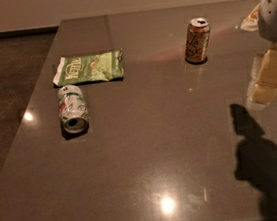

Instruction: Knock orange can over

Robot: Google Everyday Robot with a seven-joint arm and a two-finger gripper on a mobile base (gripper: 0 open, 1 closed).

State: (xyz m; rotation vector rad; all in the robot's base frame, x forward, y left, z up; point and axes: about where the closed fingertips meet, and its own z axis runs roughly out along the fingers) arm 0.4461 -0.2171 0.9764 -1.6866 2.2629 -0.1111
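The orange can [197,40] stands upright on the dark glossy table [173,143], toward the back right. It has an orange-tan body with cursive lettering and a silver top. My gripper [268,79] hangs at the right edge of the camera view, below the white arm housing [275,10]. It is to the right of the can and nearer the camera, well apart from it. It holds nothing that I can see. Its dark shadow [266,167] falls on the table in front.
A white-and-green patterned can [73,109] lies on its side at the left. A green chip bag [89,68] lies flat just behind it. The table's left edge borders dark floor [5,88].
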